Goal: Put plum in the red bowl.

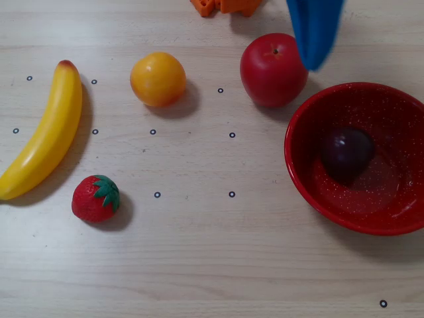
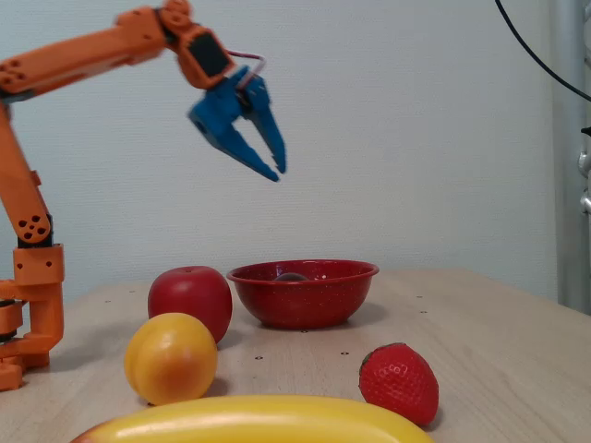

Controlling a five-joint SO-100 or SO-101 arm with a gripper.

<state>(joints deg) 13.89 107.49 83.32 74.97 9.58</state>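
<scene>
The plum is seen lying inside the red bowl, slightly toward the bowl's upper-left half in the overhead view, resting on the speckled inner floor. In the fixed view only a sliver of its dark top is seen above the bowl's rim. The bowl is placed near the right edge of the surface in the overhead view.

The blue hand is held high in the air in the fixed view, well above the bowl and to its left, with its 2 fingers slightly parted and nothing gripped between them. In the overhead view only a blurred blue part of it is caught at the top edge, above the apple.

The red apple is set just beside the bowl's upper-left rim. An orange is found to the left of the apple, apart from it. A banana is laid along the left edge of the surface, and a strawberry is placed just right of its lower end. The orange arm is seen reaching out from its base at the left of the fixed view.
</scene>
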